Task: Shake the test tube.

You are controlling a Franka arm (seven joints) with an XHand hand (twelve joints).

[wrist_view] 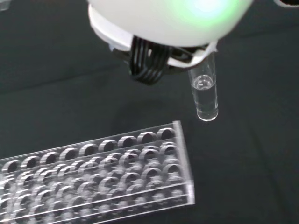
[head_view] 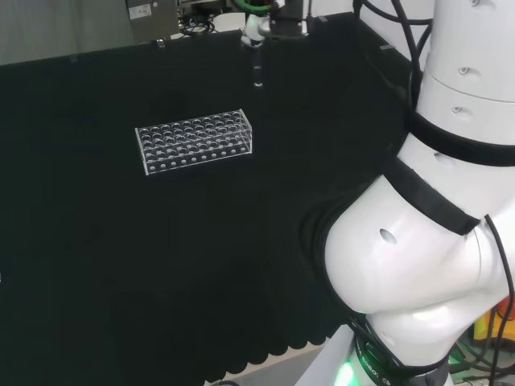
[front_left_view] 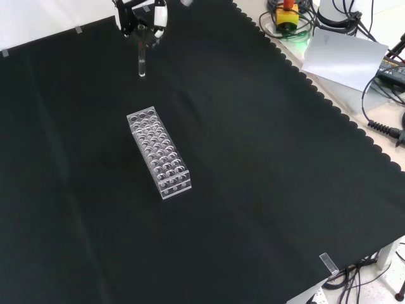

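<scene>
Test tube (front_left_view: 142, 63) pinched upright by robot hand (front_left_view: 142, 22), beside rack (front_left_view: 159, 152).

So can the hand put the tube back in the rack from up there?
Probably yes. The hand holds the test tube upright above the cloth beside the rack, whose holes look empty, with nothing between them.

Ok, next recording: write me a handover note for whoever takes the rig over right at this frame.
Hand: shut on the test tube, gripping its upper end, with the tube hanging roughly upright above the cloth.
Test tube: clear of the rack; in the front view it hangs beyond the rack's far end.
Rack: clear plastic, lying on the black cloth; no tubes visible in its holes.
Done: tube picked up and held in the air.
Left: the shaking; these frames cannot show whether it has begun.
</scene>
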